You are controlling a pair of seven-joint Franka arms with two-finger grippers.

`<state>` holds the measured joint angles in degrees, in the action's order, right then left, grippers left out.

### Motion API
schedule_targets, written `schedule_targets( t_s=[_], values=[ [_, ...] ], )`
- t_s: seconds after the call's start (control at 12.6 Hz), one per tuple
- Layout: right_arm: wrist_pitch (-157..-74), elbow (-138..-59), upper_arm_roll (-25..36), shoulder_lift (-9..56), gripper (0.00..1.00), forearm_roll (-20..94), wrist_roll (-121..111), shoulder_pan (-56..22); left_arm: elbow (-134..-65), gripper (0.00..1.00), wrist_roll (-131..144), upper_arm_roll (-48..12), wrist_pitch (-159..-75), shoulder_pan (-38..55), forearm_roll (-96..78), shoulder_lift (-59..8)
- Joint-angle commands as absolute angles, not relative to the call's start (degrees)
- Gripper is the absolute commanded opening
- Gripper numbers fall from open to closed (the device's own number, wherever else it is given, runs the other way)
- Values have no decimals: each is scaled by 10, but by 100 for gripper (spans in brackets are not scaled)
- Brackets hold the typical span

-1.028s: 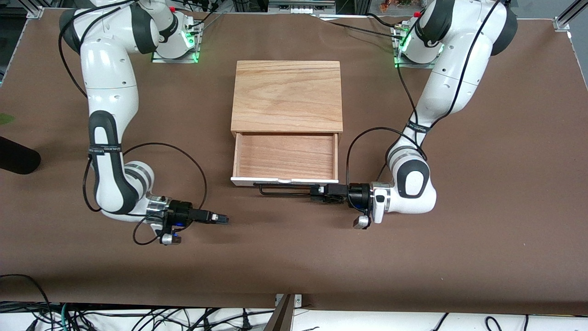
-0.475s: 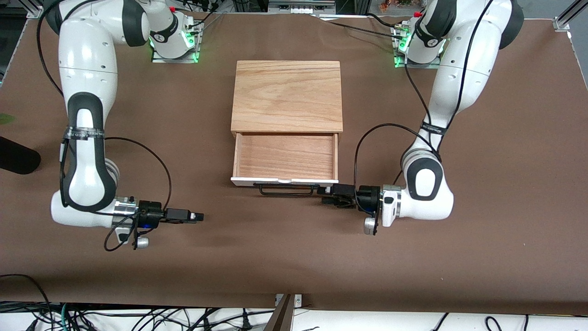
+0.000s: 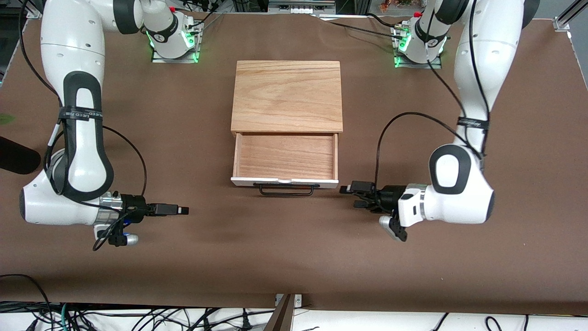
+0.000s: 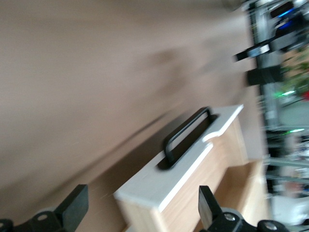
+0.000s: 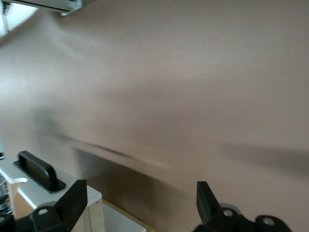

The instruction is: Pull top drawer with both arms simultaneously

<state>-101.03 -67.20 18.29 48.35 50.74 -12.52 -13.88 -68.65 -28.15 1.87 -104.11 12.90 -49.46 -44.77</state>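
Note:
The top drawer stands pulled out of the wooden cabinet, its light-wood bottom bare. Its white front panel and black wire handle face the front camera. My left gripper is open and empty, high over the table beside the drawer's front corner at the left arm's end. My right gripper is open and empty, high over the table well off toward the right arm's end. The left wrist view shows the panel and handle. The right wrist view shows the panel's corner.
Brown table cover lies all around the cabinet. A dark object lies at the table's edge at the right arm's end. Cables hang past the table's edge nearest the front camera.
Both grippers have drawn away from the drawer's handle, each toward its own arm's end of the table. The left gripper has left the handle's end. The drawer has stayed put.

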Motion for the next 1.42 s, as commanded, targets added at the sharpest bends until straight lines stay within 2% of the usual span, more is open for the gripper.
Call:
schedule_targets(
  t_s=[0.0, 0.16, 0.4, 0.63, 0.87, 0.95, 1.03, 1.11, 1.19, 1.27, 1.34],
  values=[
    [-1010, -676, 180, 434, 100, 397, -41, -156, -706, 100, -272, 22, -1017, 106, -353, -392],
    [-1007, -692, 160, 387, 100, 296, 1, -155, -709, 100, -245, 24, -987, 105, -281, -360],
    [-1009, -775, 80, 268, 100, 94, 8, -127, -708, 100, -141, 23, -920, 105, -148, -303],
    [-1005, -809, 66, 195, 100, 15, 2, -94, -709, 100, -120, 23, -900, 104, -42, -244],
    [-991, -828, 66, 115, 100, 4, 4, -45, -710, 100, -122, 17, -821, 99, 6, -187],
    [-990, -838, 66, 97, 100, 4, 5, -39, -717, 100, -125, 9, -823, 92, 29, -178],
    [-991, -849, 66, 78, 100, 4, 11, -37, -749, 100, -136, -15, -830, 70, 35, -159],
    [-976, -854, 64, 67, 100, 4, 11, -33, -812, 100, -134, -71, -863, 14, 34, -112],
    [-949, -854, 53, 57, 100, 4, 32, -24, -912, 100, -129, -83, -947, -22, 28, -51],
    [-935, -855, 34, 47, 100, 4, 60, -6, -967, 100, -117, -83, -995, -31, 26, -11],
    [-925, -860, 19, 43, 100, 4, 67, 2, -977, 100, -79, -78, -996, -30, 26, -4]
  ],
)
